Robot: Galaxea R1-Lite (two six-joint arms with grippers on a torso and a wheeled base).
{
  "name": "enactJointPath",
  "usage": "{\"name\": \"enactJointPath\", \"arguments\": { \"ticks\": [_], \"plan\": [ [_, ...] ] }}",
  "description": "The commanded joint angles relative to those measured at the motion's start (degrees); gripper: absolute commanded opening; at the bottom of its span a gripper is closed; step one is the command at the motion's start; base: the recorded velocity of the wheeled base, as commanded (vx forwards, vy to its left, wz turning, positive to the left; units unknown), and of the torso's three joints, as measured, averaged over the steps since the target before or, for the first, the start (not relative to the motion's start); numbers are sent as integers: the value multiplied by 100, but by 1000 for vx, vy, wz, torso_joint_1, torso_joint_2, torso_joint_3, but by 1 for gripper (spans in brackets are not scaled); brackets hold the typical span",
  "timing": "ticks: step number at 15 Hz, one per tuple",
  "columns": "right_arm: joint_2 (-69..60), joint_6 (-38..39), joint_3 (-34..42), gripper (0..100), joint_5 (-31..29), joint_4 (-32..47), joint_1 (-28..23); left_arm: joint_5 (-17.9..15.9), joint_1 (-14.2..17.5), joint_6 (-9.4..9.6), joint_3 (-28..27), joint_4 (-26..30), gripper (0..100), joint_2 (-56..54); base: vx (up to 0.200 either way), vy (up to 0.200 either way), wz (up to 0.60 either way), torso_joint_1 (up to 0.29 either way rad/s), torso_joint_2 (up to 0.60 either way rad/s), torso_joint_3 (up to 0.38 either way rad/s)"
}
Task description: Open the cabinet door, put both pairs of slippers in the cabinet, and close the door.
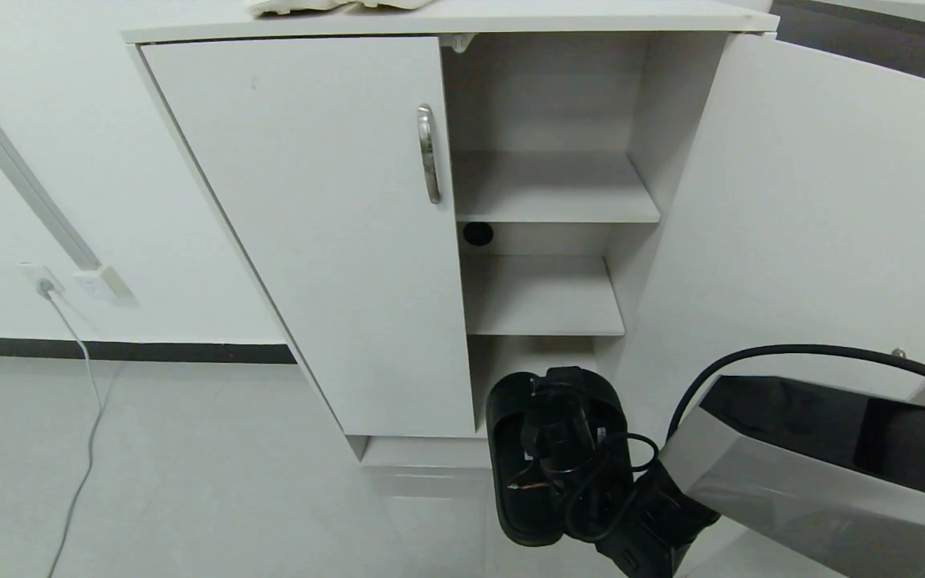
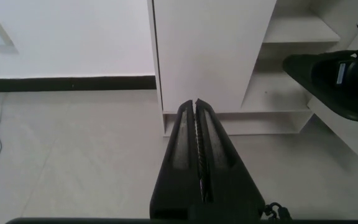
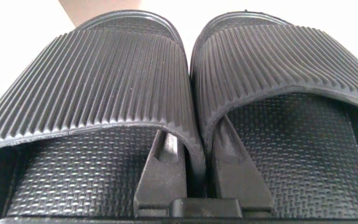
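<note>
A pair of black slippers (image 1: 511, 474) hangs just in front of the cabinet's bottom compartment (image 1: 527, 353). My right gripper (image 1: 560, 433) is shut on them. In the right wrist view its fingers (image 3: 163, 168) pinch the two inner strap edges of the ribbed slippers (image 3: 129, 81) together. The cabinet's right door (image 1: 816, 225) stands wide open, and the left door (image 1: 318, 225) with its metal handle (image 1: 428, 152) is closed. A pale pair of slippers (image 1: 326, 6) lies on the cabinet top. My left gripper (image 2: 196, 118) is shut on nothing, low over the floor left of the black slippers (image 2: 334, 78).
Two bare shelves (image 1: 551, 189) (image 1: 539, 297) sit above the bottom compartment. A wall socket (image 1: 37, 277) with a grey cable (image 1: 85, 417) trailing down to the floor is at the left. Open floor lies left of the cabinet.
</note>
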Motion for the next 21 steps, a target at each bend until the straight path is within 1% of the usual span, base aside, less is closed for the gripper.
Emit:
{"name": "enactJointPath", "arguments": {
  "ticks": [1, 4, 5, 7, 11, 16, 20, 21],
  "plan": [
    [190, -91, -16, 0, -20, -246, -9, 2, 1, -1, -4, -3, 0, 7, 0, 0, 0, 0, 0, 0],
    [463, -627, -34, 0, -29, -1327, -106, 2, 1, -1, 5, -3, 0, 7, 0, 0, 0, 0, 0, 0],
    [577, -917, -25, 0, -29, -1766, -159, 2, 1, -1, -4, -3, 0, 7, 0, 0, 0, 0, 0, 0],
    [700, -1225, -43, 0, -29, -2250, -202, 2, 1, -1, -4, -3, 0, 7, 0, 0, 0, 0, 0, 0],
    [709, -1277, -60, 0, -38, -2364, -211, 2, 1, -1, 5, -3, 0, 7, 0, 0, 0, 0, 0, 0],
    [691, -1576, -52, 0, -38, -2689, -220, 2, 1, -1, -4, -3, 0, 7, 200, 0, 0, 0, 2, 3],
    [665, -1620, -43, 0, -38, -2716, -211, 2, 1, -1, -4, -3, 0, 7, 200, 0, 0, 4, 5, 0],
    [673, -1620, -34, 0, -38, -2707, -211, 2, 1, -1, -4, -3, 0, 7, 0, 0, 0, 0, 0, 0]
  ]
}}
